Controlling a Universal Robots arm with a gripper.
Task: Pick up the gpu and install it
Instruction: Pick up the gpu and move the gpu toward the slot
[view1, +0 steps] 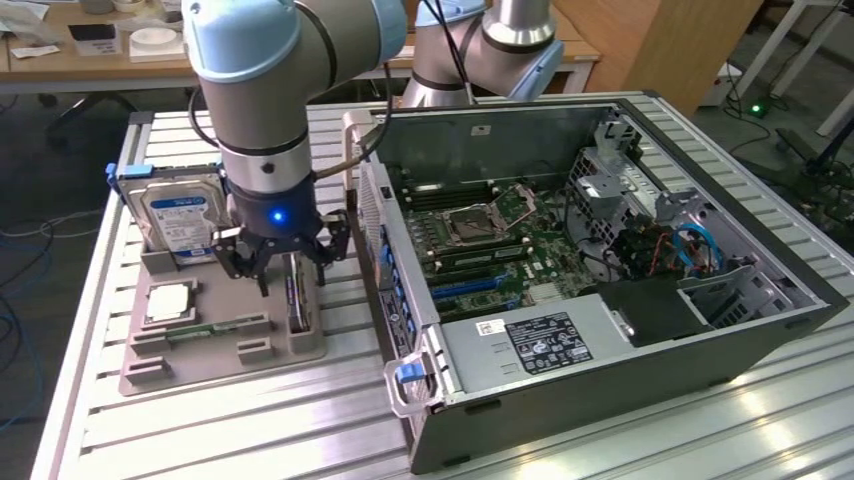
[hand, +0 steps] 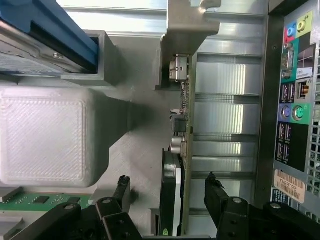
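Note:
The gpu (view1: 299, 302) stands on edge in a slot at the right side of the grey holder tray (view1: 227, 352), a thin black card with a silvery bracket. My gripper (view1: 291, 270) hangs just above it, open. In the wrist view the gpu (hand: 172, 192) runs edge-on between my two black fingers, one finger (hand: 121, 189) on each side with a gap to the card, and my gripper (hand: 168, 191) is not touching it. The open computer case (view1: 601, 250) lies beside the tray, its motherboard and blue expansion slots (view1: 467, 287) exposed.
On the tray also stand a silver hard drive (view1: 180, 215) with a blue-white label, a processor chip (view1: 171, 300) and a green memory stick (view1: 214, 328). The case's rear port panel (hand: 295, 100) is close beside the gpu. Slatted metal table (view1: 240, 430) around.

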